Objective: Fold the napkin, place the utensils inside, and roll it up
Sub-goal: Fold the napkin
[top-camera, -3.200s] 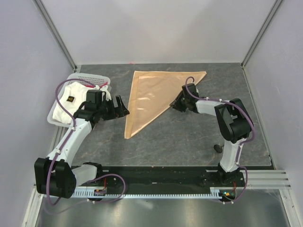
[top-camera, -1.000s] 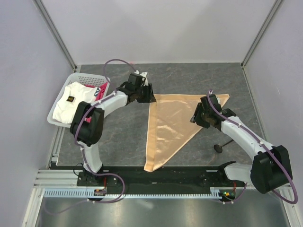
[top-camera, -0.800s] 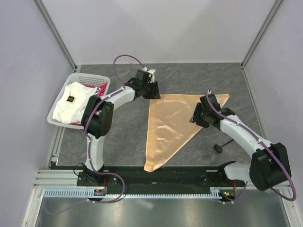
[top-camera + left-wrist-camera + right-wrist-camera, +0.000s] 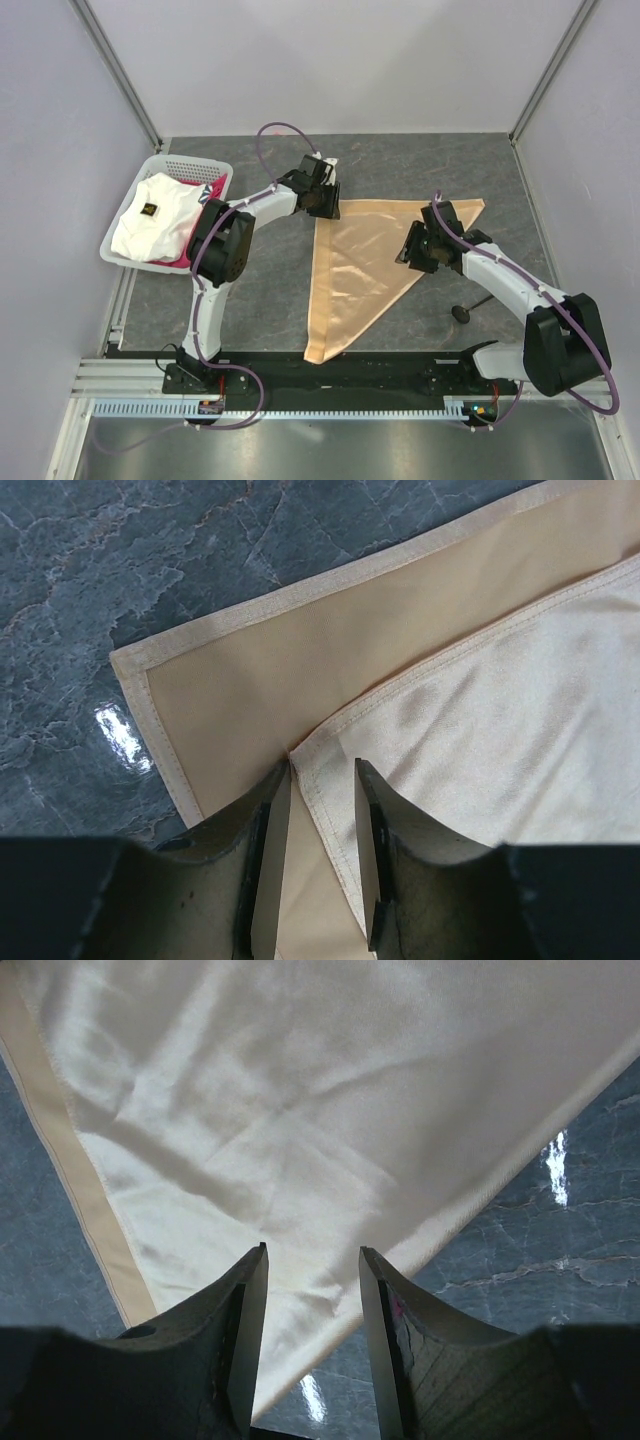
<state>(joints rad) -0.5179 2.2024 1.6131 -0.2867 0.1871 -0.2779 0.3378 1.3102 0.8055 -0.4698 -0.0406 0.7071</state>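
Observation:
The peach-tan napkin (image 4: 360,260) lies folded into a triangle on the dark table, its long point toward the arms. My left gripper (image 4: 328,205) is at its far left corner. In the left wrist view the open left gripper (image 4: 322,770) straddles the hemmed corner of the napkin's (image 4: 500,680) upper layer, and the lower layer juts out to the left. My right gripper (image 4: 408,255) hangs open over the diagonal edge; in the right wrist view the right gripper (image 4: 313,1252) has napkin (image 4: 300,1090) and table between its fingers. A black utensil (image 4: 462,313) lies right of the napkin.
A white basket (image 4: 165,165) stands at the left edge with a white cloth (image 4: 150,215) bearing a dark mark and a pink-red cloth (image 4: 212,190). Grey walls close in the back and sides. The arms' mounting rail (image 4: 340,370) runs along the near edge.
The napkin lies nearer and further right than three seconds ago. Over the last second my left gripper slid right onto its far left corner and its jaws narrowed. The right gripper barely moved.

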